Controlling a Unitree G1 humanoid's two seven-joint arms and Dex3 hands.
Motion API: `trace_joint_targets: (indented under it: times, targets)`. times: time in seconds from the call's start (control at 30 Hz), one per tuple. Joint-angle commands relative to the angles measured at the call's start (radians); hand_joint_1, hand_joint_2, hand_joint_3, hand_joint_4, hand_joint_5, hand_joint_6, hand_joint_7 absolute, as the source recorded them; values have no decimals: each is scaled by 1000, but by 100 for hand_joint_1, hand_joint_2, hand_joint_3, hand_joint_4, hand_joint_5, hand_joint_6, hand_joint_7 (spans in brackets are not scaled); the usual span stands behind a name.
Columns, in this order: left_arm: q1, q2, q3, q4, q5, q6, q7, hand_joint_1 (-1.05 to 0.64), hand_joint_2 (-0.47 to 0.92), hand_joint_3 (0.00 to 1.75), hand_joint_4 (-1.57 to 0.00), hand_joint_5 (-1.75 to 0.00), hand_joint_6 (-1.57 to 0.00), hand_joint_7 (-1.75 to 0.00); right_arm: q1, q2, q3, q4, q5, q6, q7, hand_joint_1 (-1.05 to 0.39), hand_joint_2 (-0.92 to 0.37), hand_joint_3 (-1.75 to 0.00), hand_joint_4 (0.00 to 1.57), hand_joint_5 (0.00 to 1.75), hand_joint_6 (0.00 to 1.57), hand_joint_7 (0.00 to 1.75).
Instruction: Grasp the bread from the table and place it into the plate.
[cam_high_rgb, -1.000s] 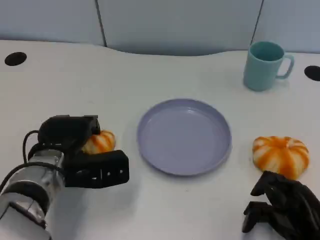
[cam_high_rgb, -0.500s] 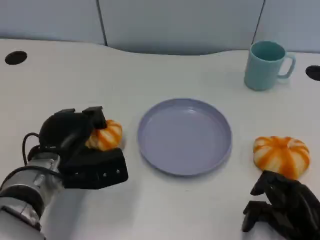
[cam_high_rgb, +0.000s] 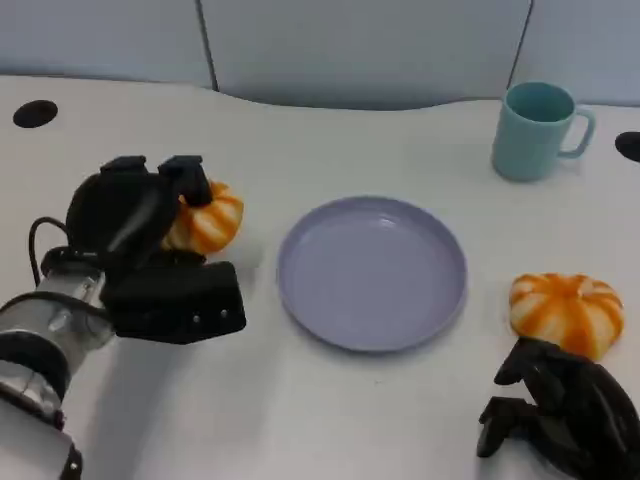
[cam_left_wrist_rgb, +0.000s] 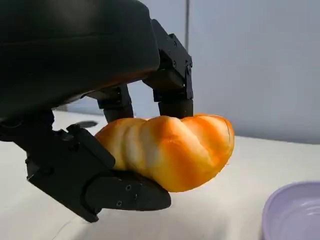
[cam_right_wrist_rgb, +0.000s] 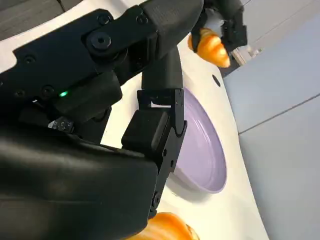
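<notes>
The left hand (cam_high_rgb: 140, 215) has lifted farther from the table with the bread (cam_high_rgb: 205, 220) since a second ago. It grips that bread between fingers above and thumb below, left of the plate (cam_high_rgb: 372, 272). The right hand (cam_high_rgb: 560, 415) rests curled and empty at the near right, just near of a second bread (cam_high_rgb: 565, 310).

Head camera looks down; both wrist cameras, close in, share the plate (cam_high_rgb: 371, 272).
</notes>
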Motion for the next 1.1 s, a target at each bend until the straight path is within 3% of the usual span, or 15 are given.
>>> trace_joint_targets:
  times: [0.03, 0.23, 0.33, 0.6, 0.83, 1.1]
  targets:
    - [-46, -1, -26, -11, 27, -14, 39, -12, 59, 84, -85, -175, -67, -175, -5, -6, -3, 2, -7, -15, -8, -86, -78, 0, 140, 87, 117, 93]
    - [-82, -50, -75, -16, 71, -21, 71, -14, 61, 68, -87, -175, -66, -173, -9, -8, -8, 6, 5, -1, -4, -85, -77, 0, 140, 86, 118, 92]
    - [-97, -81, -94, -18, 83, -37, 71, -17, 58, 86, -89, -175, -68, -175, -9, -6, -6, 7, 3, -5, -3, -85, -77, 0, 140, 87, 119, 93]
    - [-115, -170, -141, -16, 102, -43, 74, -19, 56, 97, -90, -175, -68, -175, -8, 4, 3, 6, -4, -12, -7, -86, -77, 0, 140, 87, 119, 91]
    - [-132, -207, -176, -9, 125, -23, 41, -20, 56, 97, -90, -175, -67, -175, -1, 13, 10, -7, -11, -9, -22, -86, -76, 0, 140, 86, 120, 90]
    - [-134, -268, -180, 3, 120, 0, -24, -28, 68, 71, -92, -175, -66, -172, 0, 21, 16, 2, -13, -26, -11, -87, -77, 0, 141, 85, 120, 89]
